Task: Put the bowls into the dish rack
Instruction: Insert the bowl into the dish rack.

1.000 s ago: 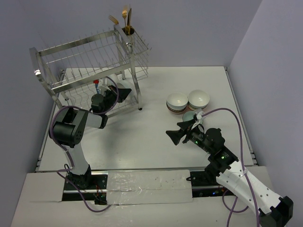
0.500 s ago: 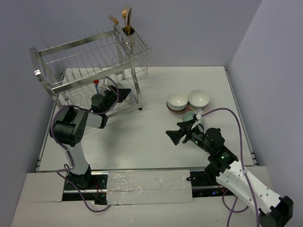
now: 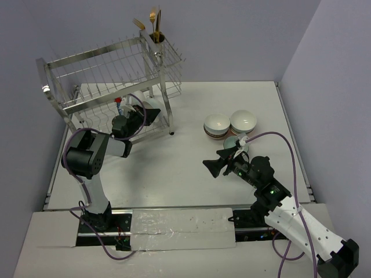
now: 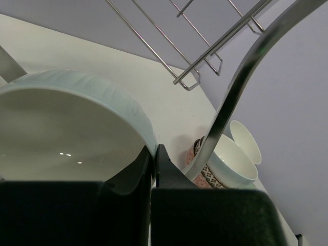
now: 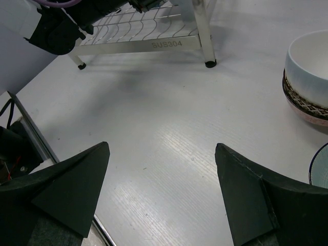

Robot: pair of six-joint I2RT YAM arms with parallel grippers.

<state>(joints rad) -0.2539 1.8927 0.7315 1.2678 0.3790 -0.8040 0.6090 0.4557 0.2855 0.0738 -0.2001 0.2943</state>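
Pinching the thin rim of a pale bowl [image 4: 66,123] between tightly closed fingers, the left hand [image 4: 154,156] reaches in under the upper shelf of the dish rack [image 3: 110,72] and holds the bowl at the right end of the lower tier. Gripping the wall rather than the base probably lets the bowl go in on edge among the wires. Whether it already rests on them I cannot tell. The right hand [image 3: 219,160] hovers well above the table [image 3: 191,191], fingers spread wide and holding nothing. It sits just beside the waiting bowls [image 3: 218,123], white ones nested on brown-patterned ones, and a small blue-rimmed bowl [image 3: 234,142] lies nearest to it. That open, raised stance suits a next pickup, likely once the left side lets go.
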